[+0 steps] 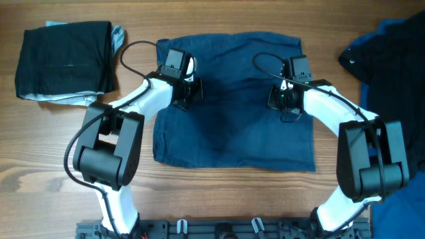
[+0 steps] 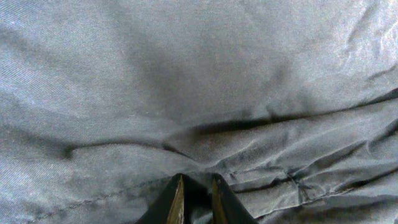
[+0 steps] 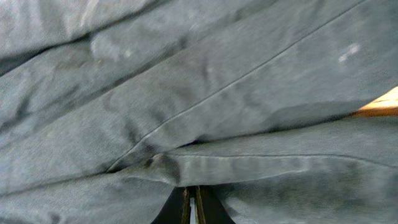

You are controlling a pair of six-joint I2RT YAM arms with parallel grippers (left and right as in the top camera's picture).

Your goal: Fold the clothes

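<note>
The navy-blue shorts (image 1: pixel 232 133) lie spread flat on the middle of the table, as a rough rectangle. My left gripper (image 1: pixel 189 89) is on their upper left part and my right gripper (image 1: pixel 279 97) is on their upper right part. In the left wrist view the fingers (image 2: pixel 196 180) are close together with a pinch of the cloth (image 2: pixel 186 74) between them. In the right wrist view the fingers (image 3: pixel 191 188) are nearly closed on a seamed fold of the shorts (image 3: pixel 217 93).
A folded black garment (image 1: pixel 66 60) lies on a lighter one at the back left. A pile of blue and black clothes (image 1: pixel 392 46) lies at the right edge. Bare wooden table (image 1: pixel 40 153) surrounds the shorts and shows in the right wrist view (image 3: pixel 385 102).
</note>
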